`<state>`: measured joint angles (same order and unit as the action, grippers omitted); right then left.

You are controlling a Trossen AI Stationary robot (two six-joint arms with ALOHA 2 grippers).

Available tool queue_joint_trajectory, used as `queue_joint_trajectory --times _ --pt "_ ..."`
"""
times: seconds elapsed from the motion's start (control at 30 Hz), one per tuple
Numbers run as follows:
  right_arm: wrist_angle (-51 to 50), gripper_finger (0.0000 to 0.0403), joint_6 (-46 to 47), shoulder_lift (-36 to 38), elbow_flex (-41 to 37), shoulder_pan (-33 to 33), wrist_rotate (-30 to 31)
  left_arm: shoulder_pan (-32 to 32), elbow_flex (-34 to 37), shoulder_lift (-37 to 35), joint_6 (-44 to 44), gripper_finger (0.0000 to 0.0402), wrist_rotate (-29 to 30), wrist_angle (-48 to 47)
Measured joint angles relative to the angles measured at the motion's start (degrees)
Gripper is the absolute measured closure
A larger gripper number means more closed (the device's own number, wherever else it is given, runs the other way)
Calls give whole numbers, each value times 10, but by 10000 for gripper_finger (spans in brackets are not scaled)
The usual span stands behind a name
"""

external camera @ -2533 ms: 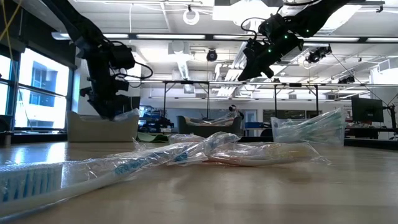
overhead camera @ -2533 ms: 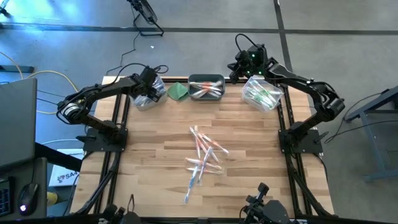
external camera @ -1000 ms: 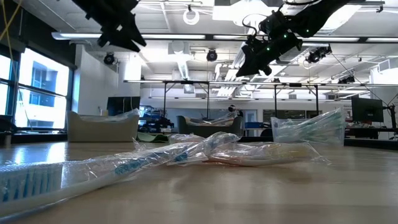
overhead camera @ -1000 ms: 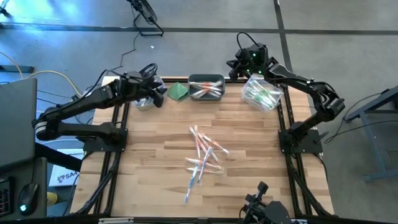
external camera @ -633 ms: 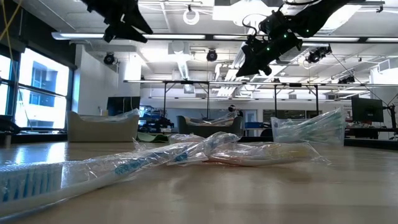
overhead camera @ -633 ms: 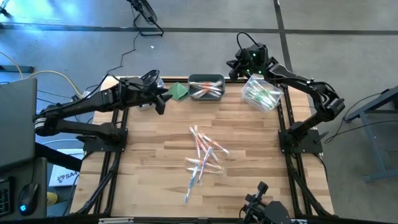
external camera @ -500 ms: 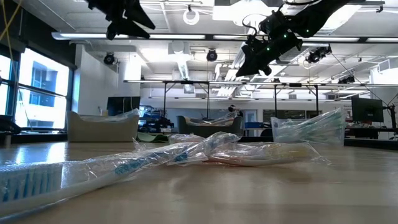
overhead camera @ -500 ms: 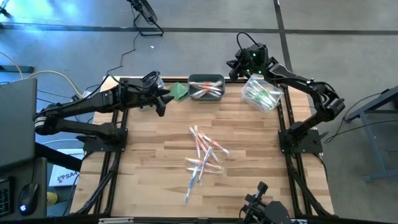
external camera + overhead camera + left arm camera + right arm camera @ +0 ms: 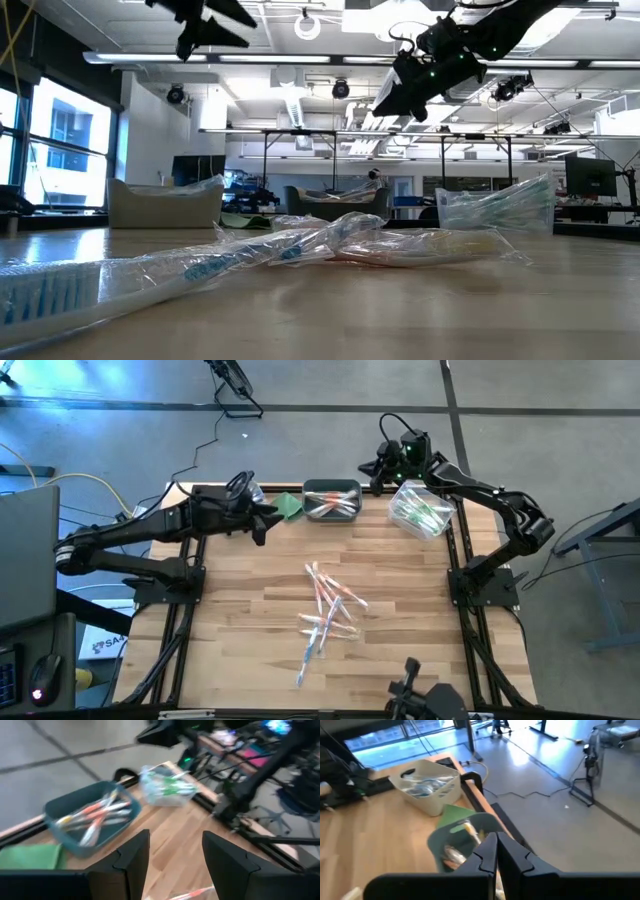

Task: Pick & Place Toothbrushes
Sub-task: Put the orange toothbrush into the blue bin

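Observation:
Wrapped toothbrushes [image 9: 326, 614] lie in a loose pile mid-table, seen close up in the low view as toothbrushes [image 9: 330, 240]. More fill the grey bin [image 9: 332, 500], the clear bin [image 9: 420, 510] and the white bin [image 9: 427, 790] along the far edge. My left gripper [image 9: 262, 520] hovers high and open beside the green cloth [image 9: 288, 507], and its wrist view shows the left gripper [image 9: 175, 860] facing the grey bin [image 9: 92, 815]. My right gripper [image 9: 378, 465] hangs shut and empty above the far edge, between the grey and clear bins; its wrist view shows the right gripper [image 9: 497, 852].
The folded green cloth [image 9: 457, 815] lies between the white and grey bins. The three bins line the table's far edge. Bare wood [image 9: 250, 590] surrounds the pile on the left, right and near sides. Both arm bases stand at the table's side edges.
My left gripper has moved from above the white bin toward the table's right, rising high, and now sits beside the green cloth, pointing at the grey bin. My right arm has barely shifted. The toothbrush pile has not moved.

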<state>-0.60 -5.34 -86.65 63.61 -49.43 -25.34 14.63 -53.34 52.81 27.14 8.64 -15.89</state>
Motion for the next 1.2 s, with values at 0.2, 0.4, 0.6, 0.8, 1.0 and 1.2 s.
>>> queue_joint_trajectory --times 0.2,0.4,0.6,0.8,1.0,1.2 --pt "-5 399 36 0 0 13 -3 -40 0 -6 -44 223 24 29" --pt "-5 398 36 0 0 34 -2 -59 0 -4 24 223 8 25" --pt "0 400 36 0 0 51 -2 -61 0 0 39 223 -9 24" --pt "0 400 39 0 0 61 -1 -60 0 0 2 223 50 13" --pt "0 400 40 0 0 71 6 -60 0 0 -81 223 161 -72" --pt "0 400 40 0 0 87 71 -60 21 -56 -178 223 187 -75"
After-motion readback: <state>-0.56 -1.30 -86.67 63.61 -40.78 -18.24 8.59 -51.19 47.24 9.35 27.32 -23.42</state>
